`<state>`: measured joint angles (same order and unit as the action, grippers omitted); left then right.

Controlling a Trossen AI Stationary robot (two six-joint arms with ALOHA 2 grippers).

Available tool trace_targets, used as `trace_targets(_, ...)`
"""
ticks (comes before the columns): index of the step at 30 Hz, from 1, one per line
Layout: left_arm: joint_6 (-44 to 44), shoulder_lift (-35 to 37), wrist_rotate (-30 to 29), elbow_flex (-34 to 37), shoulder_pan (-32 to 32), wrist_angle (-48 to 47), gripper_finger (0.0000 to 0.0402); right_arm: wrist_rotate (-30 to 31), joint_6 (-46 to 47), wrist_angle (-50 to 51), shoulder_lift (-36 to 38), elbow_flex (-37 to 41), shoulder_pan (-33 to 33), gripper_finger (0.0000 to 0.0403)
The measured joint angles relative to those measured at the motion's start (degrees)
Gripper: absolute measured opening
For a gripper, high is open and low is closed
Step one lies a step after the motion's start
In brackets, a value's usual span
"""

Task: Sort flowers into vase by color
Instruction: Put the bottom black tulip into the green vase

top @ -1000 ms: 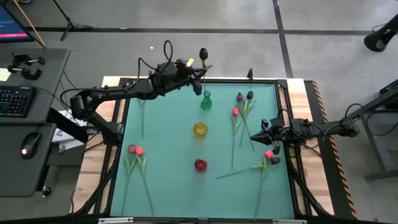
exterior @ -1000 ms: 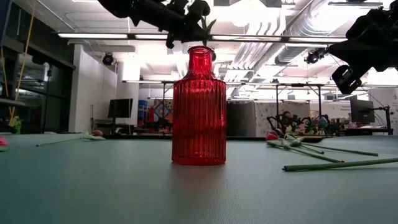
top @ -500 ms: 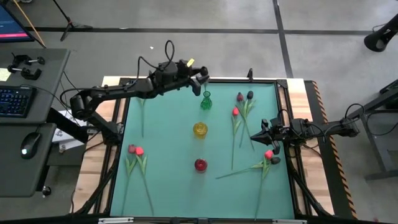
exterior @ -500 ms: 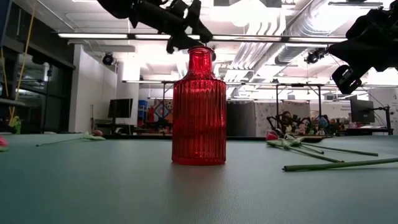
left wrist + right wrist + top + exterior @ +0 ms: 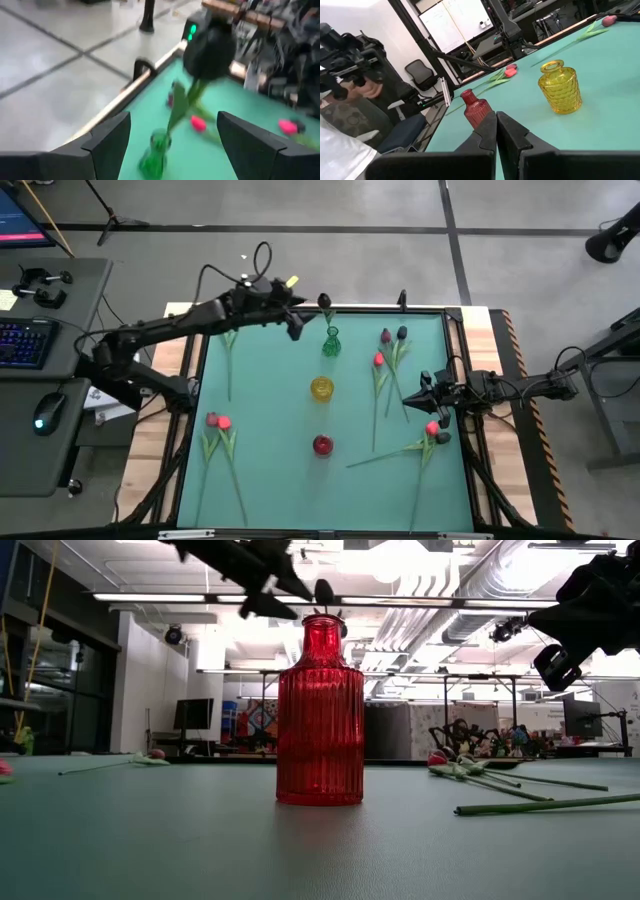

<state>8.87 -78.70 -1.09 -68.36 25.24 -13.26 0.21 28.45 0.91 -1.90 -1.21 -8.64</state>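
Observation:
A near-black tulip (image 5: 325,301) stands with its stem in the green vase (image 5: 331,341) at the table's far middle, its head leaning toward the far edge. My left gripper (image 5: 298,328) hovers open just left of that vase; in its wrist view the tulip (image 5: 210,50) and the vase (image 5: 155,157) show between its spread fingers, untouched. The yellow vase (image 5: 321,388) and the red vase (image 5: 322,444) stand in a row nearer. Red and pink tulips (image 5: 218,421) lie at the left, and several more (image 5: 385,350) at the right. My right gripper (image 5: 410,398) is shut beside those.
Two more tulips (image 5: 435,432) lie near the right edge, one stem running toward the red vase, the other toward the near edge. One stem (image 5: 228,358) lies by the far left edge. A person (image 5: 350,90) is beyond the table's near edge. Bare green mat lies between the vases and the left tulips.
My left gripper has opened and let go of the near-black tulip, then drawn back toward the table's left edge. The tulip has dropped lower and now stands by itself in the green vase.

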Motion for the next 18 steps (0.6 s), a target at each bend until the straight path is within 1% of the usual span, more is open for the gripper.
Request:
trace_targets(3, 0.10, 3.62, 0.00, 0.00, 0.21, -7.56, 0.0285, 0.00, 0.00, -0.01, 0.00, 0.00, -0.01, 0.0000)
trace_targets(5, 1.60, 5.98, -0.02, 0.43, -0.13, -9.86, 0.0285, 0.00, -0.07, -0.02, 0.00, 0.00, -0.02, 0.0000)
trace_targets(8, 5.72, 9.78, -0.13, 4.18, -1.82, -5.45, 0.0285, 0.02, -3.28, -0.02, -0.01, 0.00, 0.00, 0.0000)
trace_targets(10, 9.33, 11.78, -0.24, 7.64, -3.39, -0.19, 0.0285, 0.02, -5.07, -0.01, 0.00, 0.00, -0.02, 0.0000)
trace_targets(13, 14.36, 14.02, -1.80, 12.43, -5.79, 7.03, 0.0285, 0.02, -5.12, -0.01, 0.00, 0.00, 0.00, 0.0000)
trace_targets(15, 16.81, 14.70, -3.17, 14.26, -7.12, 10.82, 0.0285, 0.03, -4.62, -0.02, -0.02, 0.00, -0.02, 0.0000)
trace_targets(16, 17.79, 14.89, -3.95, 14.85, -7.69, 11.95, 0.0285, 0.53, -5.39, -0.07, -0.02, 0.00, 0.02, 0.0000)
trace_targets(18, 18.73, 14.90, -5.27, 15.19, -8.46, 12.89, 0.0285, 4.82, -10.37, -1.00, -0.02, 0.00, 0.02, 0.0000)
